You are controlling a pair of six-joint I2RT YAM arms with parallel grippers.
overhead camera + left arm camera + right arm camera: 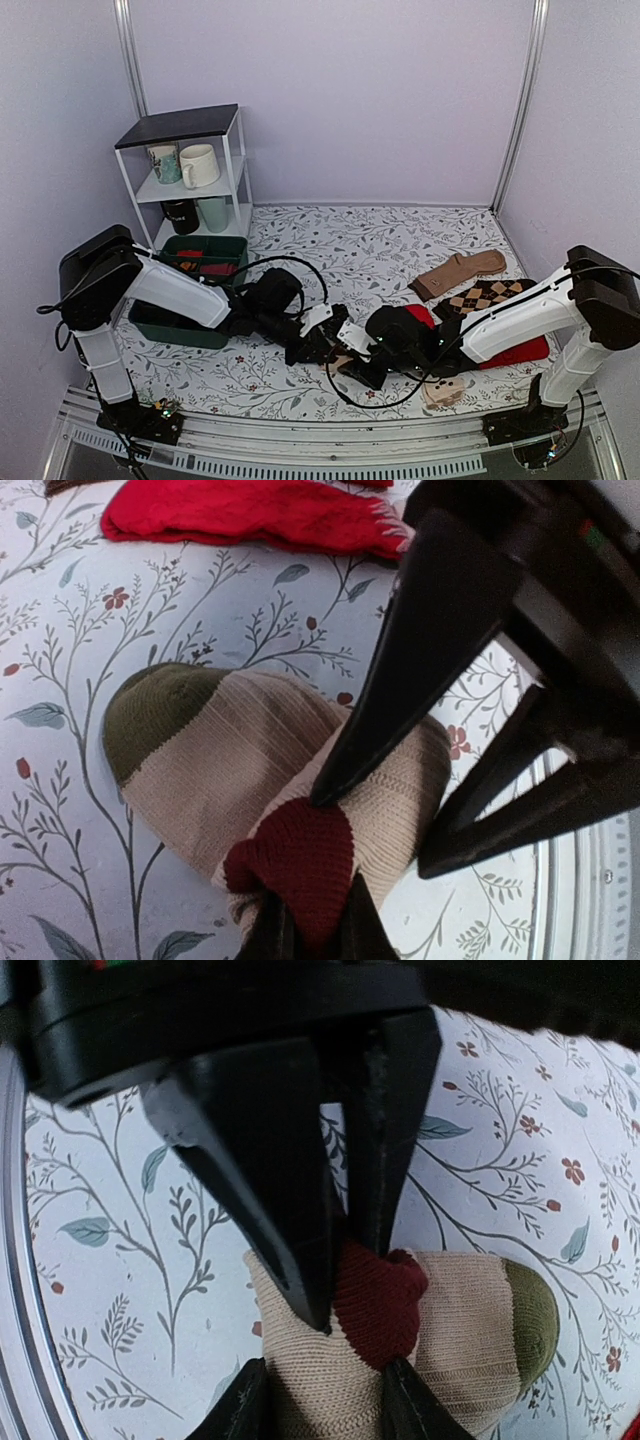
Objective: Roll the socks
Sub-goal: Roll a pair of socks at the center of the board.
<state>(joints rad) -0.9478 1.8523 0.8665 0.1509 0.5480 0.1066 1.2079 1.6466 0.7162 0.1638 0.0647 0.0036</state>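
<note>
socks cut off below, red sock cropped

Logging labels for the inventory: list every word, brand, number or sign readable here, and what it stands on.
No text can be read in any view.
Black mug: any print is too small to read.
Patterned mug: decoration too blurred to read.
Striped sock: knitted bands only, no label showing.
</note>
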